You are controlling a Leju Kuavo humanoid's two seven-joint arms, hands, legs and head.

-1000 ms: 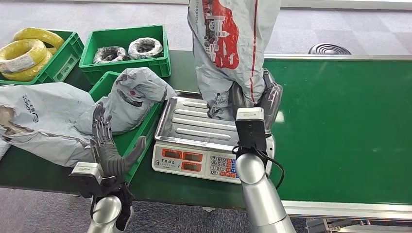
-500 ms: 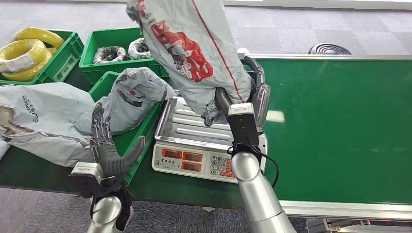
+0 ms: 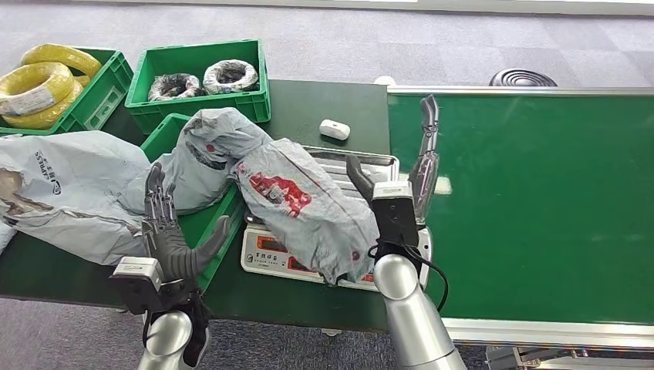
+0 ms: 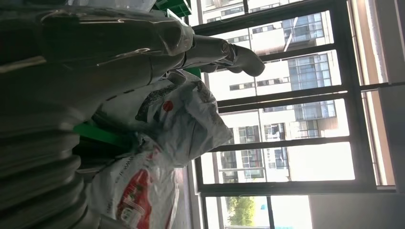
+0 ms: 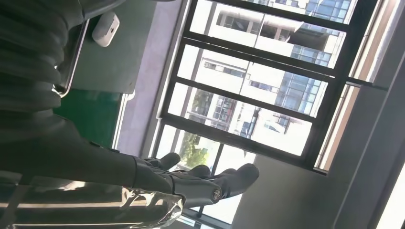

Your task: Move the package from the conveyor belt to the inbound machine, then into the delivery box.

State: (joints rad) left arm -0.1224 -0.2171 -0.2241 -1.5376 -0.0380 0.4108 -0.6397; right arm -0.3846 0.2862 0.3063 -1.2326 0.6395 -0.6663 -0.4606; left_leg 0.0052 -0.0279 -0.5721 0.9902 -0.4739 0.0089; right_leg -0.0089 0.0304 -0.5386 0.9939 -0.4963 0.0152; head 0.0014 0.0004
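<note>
package (image 3: 305, 204) red-printed, lying on scale (image 3: 266, 258) | left hand (image 3: 171, 231) spread | right hand (image 3: 401, 177) spread, empty

yellow hose coils (image 3: 40, 89) in far-left green crate (image 3: 108, 85) | two wrapped dark cable coils (image 3: 202, 78) in middle green crate (image 3: 197, 104) | small white device (image 3: 335, 129) on dark tabletop (image 3: 308, 108) | round black floor grate (image 3: 522, 78) | tall dark-framed windows (image 5: 267, 90)

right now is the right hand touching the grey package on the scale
Apart. The head view shows the right hand open beside the grey package lying across the scale, with scale tray visible between them.
</note>
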